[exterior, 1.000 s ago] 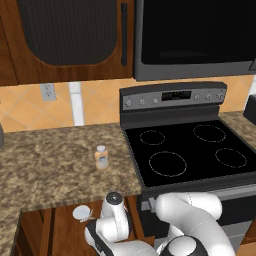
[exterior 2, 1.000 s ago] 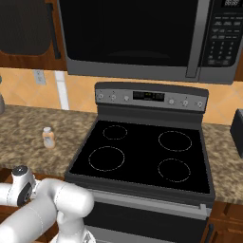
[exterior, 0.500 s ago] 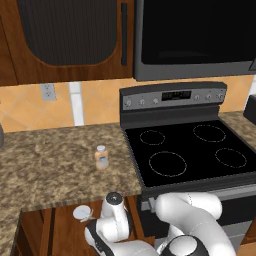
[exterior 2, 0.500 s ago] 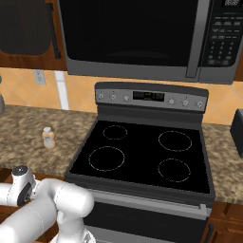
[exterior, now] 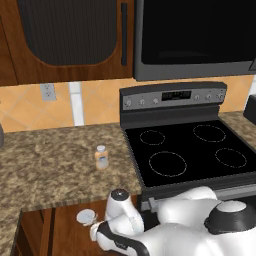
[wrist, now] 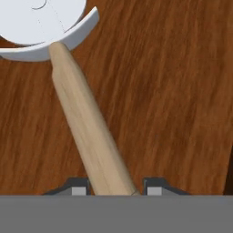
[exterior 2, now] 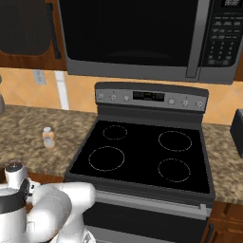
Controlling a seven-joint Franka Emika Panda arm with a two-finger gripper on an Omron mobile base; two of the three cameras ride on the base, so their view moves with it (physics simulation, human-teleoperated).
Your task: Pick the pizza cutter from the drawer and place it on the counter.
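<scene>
Tan wood runs up between my two dark fingertips: my gripper (wrist: 113, 190) sits low in the hand view with the pizza cutter (wrist: 86, 132) handle lying in the gap between its fingers (wrist: 78, 189). The tips are set just either side of the handle's end, gripping it. From there the handle slants away to the upper left, ending at the pale whitish-grey wheel, which is partly cut off by the top edge. The cutter is being lifted off the reddish-brown wooden floor of the drawer (wrist: 173, 91).

In the left base view, my arm reaches down below the counter (exterior: 50, 170) edge, and the cutter's pale wheel (exterior: 86, 216) shows beside my wrist inside the open drawer (exterior: 55, 225). On the speckled granite above stands a small orange-labelled bottle (exterior: 101, 157) with a white cap, well apart from the drawer. To the right is the black glass stove top (exterior: 190, 152), with the microwave (exterior 2: 142, 38) hanging over it.
</scene>
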